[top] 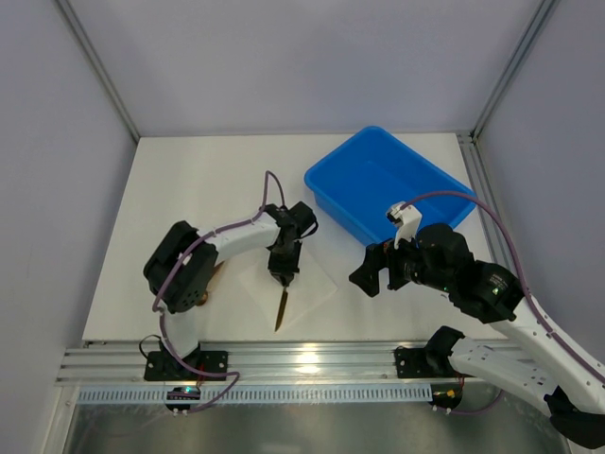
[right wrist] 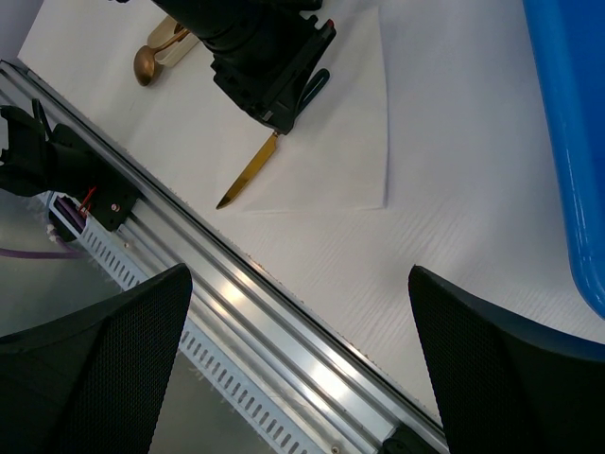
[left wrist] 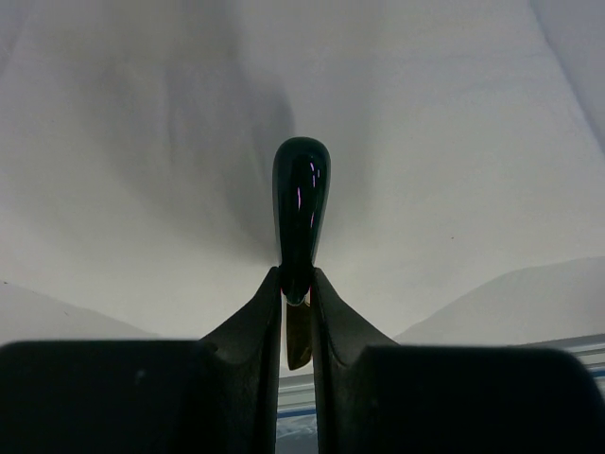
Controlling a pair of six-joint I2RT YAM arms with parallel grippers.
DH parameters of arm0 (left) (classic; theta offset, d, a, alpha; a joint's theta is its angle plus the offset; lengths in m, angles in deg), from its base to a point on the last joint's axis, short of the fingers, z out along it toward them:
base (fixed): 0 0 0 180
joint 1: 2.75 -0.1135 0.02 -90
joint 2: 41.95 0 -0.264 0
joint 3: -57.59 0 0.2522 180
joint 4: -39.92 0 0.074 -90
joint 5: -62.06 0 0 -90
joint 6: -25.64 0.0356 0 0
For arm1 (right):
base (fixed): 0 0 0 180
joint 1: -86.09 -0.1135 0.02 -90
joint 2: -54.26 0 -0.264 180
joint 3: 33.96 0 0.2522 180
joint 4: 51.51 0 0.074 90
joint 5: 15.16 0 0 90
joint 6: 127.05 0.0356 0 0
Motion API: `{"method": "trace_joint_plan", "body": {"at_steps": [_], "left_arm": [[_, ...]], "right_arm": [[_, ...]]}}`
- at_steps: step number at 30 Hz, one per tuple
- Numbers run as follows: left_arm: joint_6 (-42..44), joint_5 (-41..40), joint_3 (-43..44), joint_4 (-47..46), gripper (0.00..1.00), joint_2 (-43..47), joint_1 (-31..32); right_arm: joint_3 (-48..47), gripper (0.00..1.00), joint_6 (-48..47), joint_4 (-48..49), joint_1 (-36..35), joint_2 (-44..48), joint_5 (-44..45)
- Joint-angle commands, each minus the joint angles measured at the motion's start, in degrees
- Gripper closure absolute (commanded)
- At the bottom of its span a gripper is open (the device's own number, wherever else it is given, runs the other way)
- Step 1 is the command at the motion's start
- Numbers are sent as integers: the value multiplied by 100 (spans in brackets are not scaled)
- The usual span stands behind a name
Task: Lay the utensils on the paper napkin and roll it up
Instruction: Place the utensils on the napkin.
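A slim gold utensil (top: 282,308) is pinched between the nearly closed jaws of the left gripper (top: 283,276) above the paper napkin (top: 318,284). Its long axis is directed toward the table's near edge, with the free tip about at the napkin's near corner. The spoon (right wrist: 146,64) is seen off the napkin near the left edge, closest to the left arm, while the right gripper (top: 374,274) is held wide open and empty toward the right edge. No brand or writing can be read.
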Motion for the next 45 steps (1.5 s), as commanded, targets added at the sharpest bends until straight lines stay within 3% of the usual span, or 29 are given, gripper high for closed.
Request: {"method": "trace_joint_plan", "body": {"at_steps": [1,20,26,35,45], "left_arm": [[131,147,207,-23,100,-86,-24],[131,182,189,-146,98,-315,-94],[122,156,189,-163,88,-297,-103],[113,51,198,-119,63,-104,-103],[78,86,549,144,57,642,-94]], "right_arm": [[-112,1,6,131,-33,61,91],[-68,1,-12,131,-33,104,135],[-76,0,-12,140,-33,104,117],[-103,1,-12,140,-33,87,91],[-164,0,-21,131,-33,78,64]]}}
